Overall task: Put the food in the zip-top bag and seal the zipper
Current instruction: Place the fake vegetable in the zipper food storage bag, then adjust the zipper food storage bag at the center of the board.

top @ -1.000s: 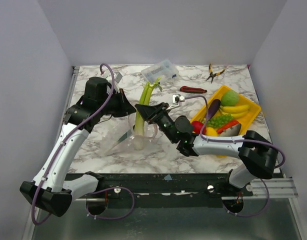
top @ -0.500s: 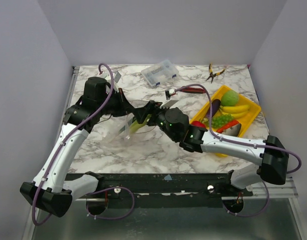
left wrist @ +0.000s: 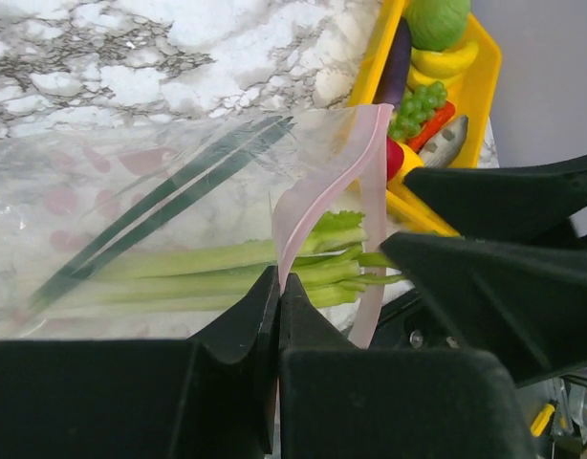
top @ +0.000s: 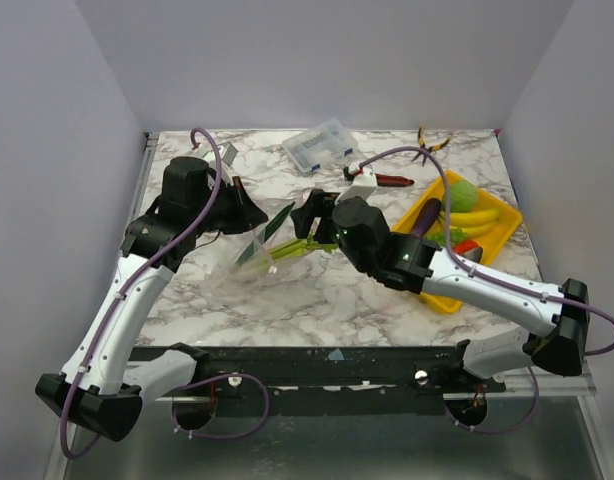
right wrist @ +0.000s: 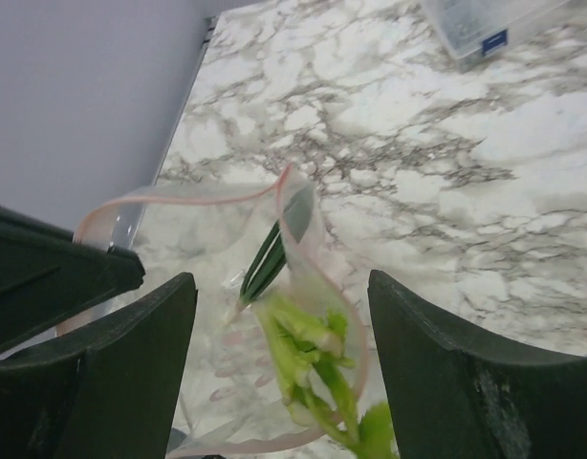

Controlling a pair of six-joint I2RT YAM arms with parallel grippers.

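Note:
The clear zip-top bag [top: 249, 258] hangs above the marble table, its pink zipper strip [left wrist: 317, 186] standing open in a loop. My left gripper [top: 247, 210] is shut on that strip [left wrist: 277, 279]. The green celery [top: 292, 247] lies inside the bag, its leafy end at the mouth [right wrist: 317, 359]. My right gripper [top: 310, 213] is open and empty, its fingers either side of the leafy end without touching it [right wrist: 282, 277]. The purple eggplant [top: 427, 215], green ball [top: 462, 192] and yellow pieces [top: 477, 217] lie in the yellow tray [top: 507, 228].
A rigid clear compartment box [top: 320, 145] stands at the back. A red-handled tool [top: 387, 180] and yellow-handled pliers [top: 427, 145] lie at the back right. The yellow tray sits at the right, under my right arm.
The celery went from standing upright in the bag to leaning aslant inside it. My right gripper let it go and moved a little to the right. My left gripper kept its hold.

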